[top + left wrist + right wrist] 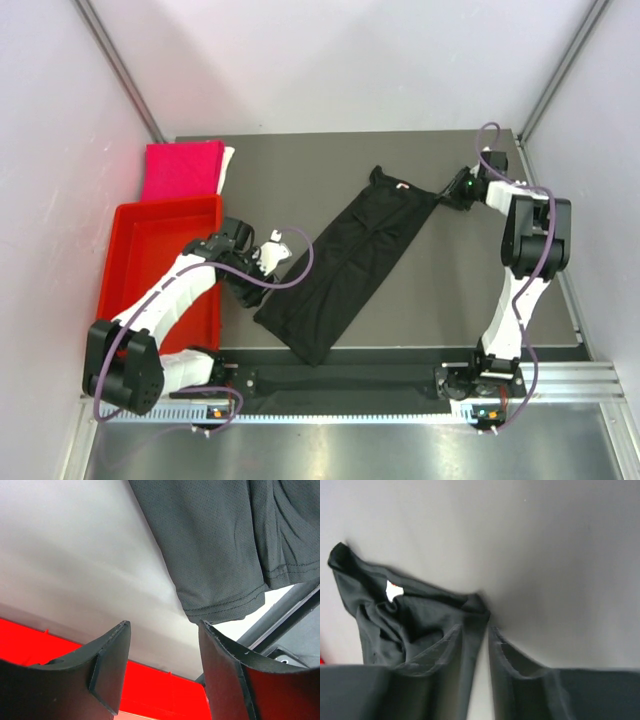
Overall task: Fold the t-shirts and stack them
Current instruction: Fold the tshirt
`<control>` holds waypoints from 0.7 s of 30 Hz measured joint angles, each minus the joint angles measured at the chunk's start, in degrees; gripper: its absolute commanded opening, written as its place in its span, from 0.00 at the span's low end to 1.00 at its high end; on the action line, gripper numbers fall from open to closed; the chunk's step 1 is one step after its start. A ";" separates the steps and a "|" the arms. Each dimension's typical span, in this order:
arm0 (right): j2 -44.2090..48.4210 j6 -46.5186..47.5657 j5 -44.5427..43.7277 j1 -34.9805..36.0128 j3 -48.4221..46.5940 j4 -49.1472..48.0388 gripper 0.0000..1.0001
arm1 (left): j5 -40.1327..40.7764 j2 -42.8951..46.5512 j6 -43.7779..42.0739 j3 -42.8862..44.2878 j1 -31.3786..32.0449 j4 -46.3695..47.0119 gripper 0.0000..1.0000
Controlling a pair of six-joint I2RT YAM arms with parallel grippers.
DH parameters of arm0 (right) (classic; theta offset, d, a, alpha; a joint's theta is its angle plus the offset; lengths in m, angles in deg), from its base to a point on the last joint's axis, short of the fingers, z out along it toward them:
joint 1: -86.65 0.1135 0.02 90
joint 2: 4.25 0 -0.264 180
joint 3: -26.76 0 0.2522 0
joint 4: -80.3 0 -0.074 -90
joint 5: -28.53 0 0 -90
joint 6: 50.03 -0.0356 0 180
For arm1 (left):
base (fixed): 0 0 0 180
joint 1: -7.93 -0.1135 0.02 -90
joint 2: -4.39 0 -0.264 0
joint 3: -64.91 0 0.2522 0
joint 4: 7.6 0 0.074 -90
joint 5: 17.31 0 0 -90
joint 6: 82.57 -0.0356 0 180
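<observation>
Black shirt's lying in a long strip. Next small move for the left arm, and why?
Probably ease the left gripper forward onto the hem of the black t-shirt and close: its jaws stand open with bare table between them, the hem just ahead, and the right gripper sits at the collar end.

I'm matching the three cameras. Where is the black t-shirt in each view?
Top external: black t-shirt lies diagonally mid-table.
Left wrist: black t-shirt fills the upper right.
Right wrist: black t-shirt at left, beside the fingers.
Shared landmark: its white neck label, seen in top external and right wrist only.
</observation>
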 measured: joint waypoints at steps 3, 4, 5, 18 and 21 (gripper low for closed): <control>-2.16 -2.03 1.86 0.00 -0.94 -1.77 0.05 | 0.02 0.00 0.20 0.00 0.00 0.02 0.62; -3.06 -2.80 2.62 -0.02 -1.70 -2.16 0.01 | 0.02 0.00 0.22 0.02 0.00 0.02 0.62; -4.00 -3.63 3.45 -0.07 -2.60 -2.75 0.00 | 0.00 0.00 0.22 0.07 0.00 0.00 0.62; -32.00 -12.24 4.90 5.68 -45.70 -1.27 0.00 | -5.35 0.00 -0.04 1.29 3.54 1.99 0.69; -34.40 -14.97 3.74 8.57 -49.40 -1.64 0.17 | -4.92 -0.07 -0.04 1.03 6.40 5.31 0.68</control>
